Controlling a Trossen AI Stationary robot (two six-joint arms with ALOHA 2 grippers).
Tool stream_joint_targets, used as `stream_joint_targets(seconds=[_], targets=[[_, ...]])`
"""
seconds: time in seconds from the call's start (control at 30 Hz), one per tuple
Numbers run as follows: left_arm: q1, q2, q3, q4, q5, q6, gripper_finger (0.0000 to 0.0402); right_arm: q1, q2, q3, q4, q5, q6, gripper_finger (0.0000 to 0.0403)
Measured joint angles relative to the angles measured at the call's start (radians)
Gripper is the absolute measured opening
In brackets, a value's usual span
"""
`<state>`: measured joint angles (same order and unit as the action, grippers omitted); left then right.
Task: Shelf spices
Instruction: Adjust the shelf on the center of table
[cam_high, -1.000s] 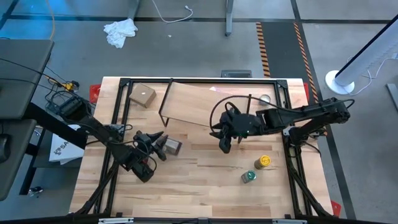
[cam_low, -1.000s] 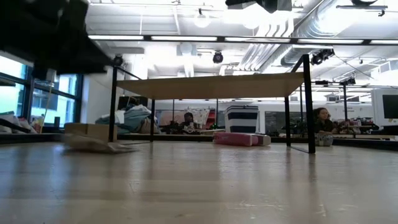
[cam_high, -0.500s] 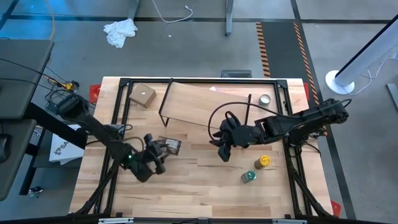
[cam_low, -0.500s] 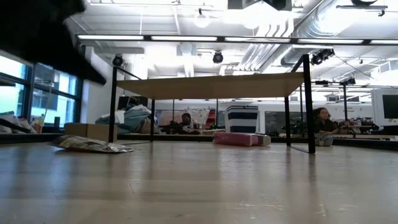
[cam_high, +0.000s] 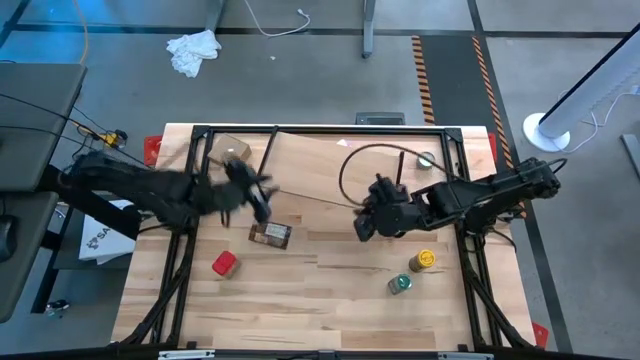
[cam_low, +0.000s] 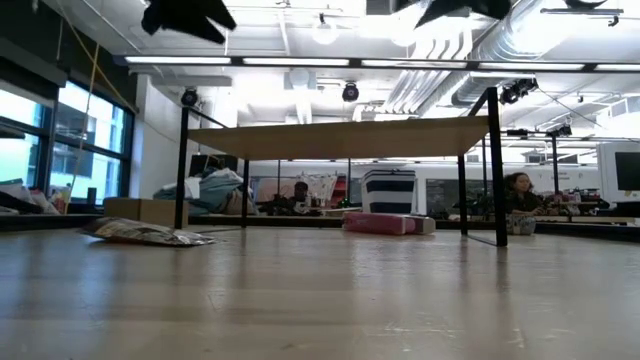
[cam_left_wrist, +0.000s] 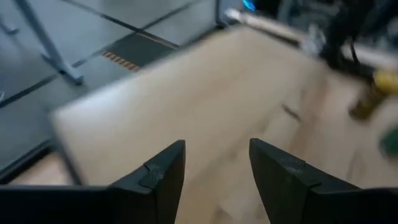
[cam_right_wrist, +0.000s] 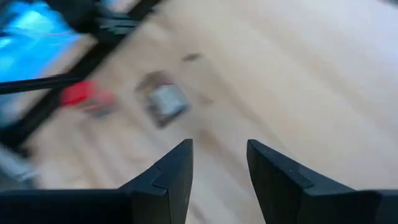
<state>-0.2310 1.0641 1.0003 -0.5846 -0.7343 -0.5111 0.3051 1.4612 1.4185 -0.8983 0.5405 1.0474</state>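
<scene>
Both grippers hang empty with fingers parted: left gripper (cam_high: 262, 205) beside the light wood shelf (cam_high: 320, 170), right gripper (cam_high: 364, 225) mid-desk. Flat orange-brown packet (cam_high: 270, 234) lies between them; red boxy container (cam_high: 224, 263) sits nearby.

High cam: hanging above, looking straight down, taking in whole bench (cam_high: 330, 290), both arms, surrounding floor.
Low cam: sitting at bench-top level, looking across the boards under the shelf (cam_low: 340, 137) into the room behind; very near the surface.
L wrist cam: riding on left arm, looking fwd past its own pincer (cam_left_wrist: 214, 177), close over the shelf plank.
R wrist cam: looking fwd past right pincer (cam_right_wrist: 217, 177) down at the bench boards.
Shared: high + low both showing the flat packet (cam_high: 270, 234) (cam_low: 145, 233); R wrist also catching it (cam_right_wrist: 163, 102).
</scene>
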Motion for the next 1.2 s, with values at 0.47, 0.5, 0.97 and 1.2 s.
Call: stream_joint_targets(seconds=[0.47, 0.5, 0.97, 1.2], targets=[[0.674, 0.123, 0.208, -0.091, 0.388, 0.085, 0.0022, -0.354, -0.050, 0.006, -0.064, -0.164, -0.365, 0.0010], [0.706, 0.165, 0.226, -0.095, 0.428, 0.066, 0.0013, -0.398, -0.050, 0.006, -0.024, -0.214, -0.413, 0.0010], [0.896, 0.606, 0.574, -0.157, 0.550, 0.248, 0.0001, -0.720, -0.044, 0.005, 0.155, -0.564, -0.545, 0.0001], [0.969, 0.750, 0.673, -0.281, 0.661, 0.352, 0.0000, -0.692, -0.043, 0.005, 0.156, -0.514, -0.454, 0.0000]])
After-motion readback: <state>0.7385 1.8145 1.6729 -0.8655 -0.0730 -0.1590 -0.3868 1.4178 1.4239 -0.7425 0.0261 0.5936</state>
